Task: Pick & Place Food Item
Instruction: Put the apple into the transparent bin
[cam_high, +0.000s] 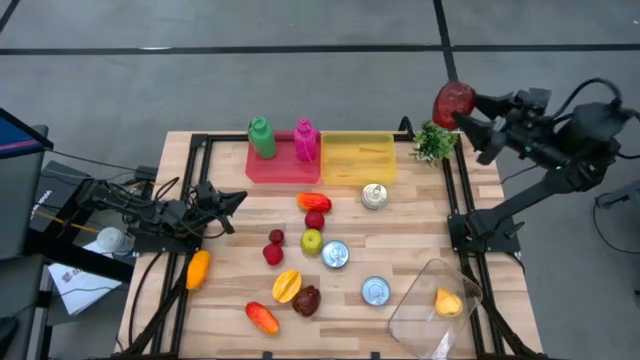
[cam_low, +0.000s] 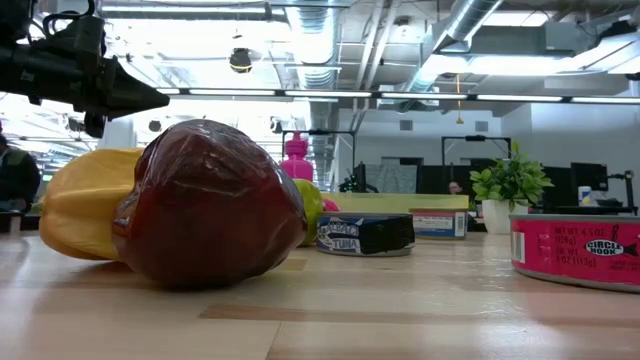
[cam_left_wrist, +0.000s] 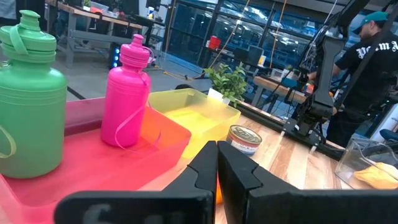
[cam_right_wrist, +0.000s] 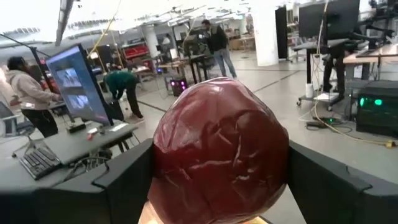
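A glossy red fruit (cam_high: 453, 102) hangs high over the table's far right corner, next to a small green plant (cam_high: 434, 142). My right gripper (cam_high: 468, 112) is closed around it, and the fruit fills the right wrist view (cam_right_wrist: 221, 149). My left gripper (cam_high: 238, 198) rests shut and empty at the table's left side, pointing toward the middle; it also shows in the low view (cam_low: 150, 98). Several other toy foods lie mid-table on their undersides, among them a dark red one (cam_high: 306, 300) and a yellow one (cam_high: 287, 285). My right gripper pinches the red fruit between its two fingers (cam_right_wrist: 124, 180), one on each opposite side of it (cam_right_wrist: 163, 155). The fingers lie about level and reach in from the table's right side. The fruit is lifted clear of the table.
A red tray (cam_high: 268, 170) with a green bottle (cam_high: 262, 137) and a pink bottle (cam_high: 305, 140) stands at the far edge beside a yellow tray (cam_high: 357, 158). Three cans (cam_high: 335, 254) sit mid-table. A clear tub (cam_high: 432, 305) with a yellow item stands near right.
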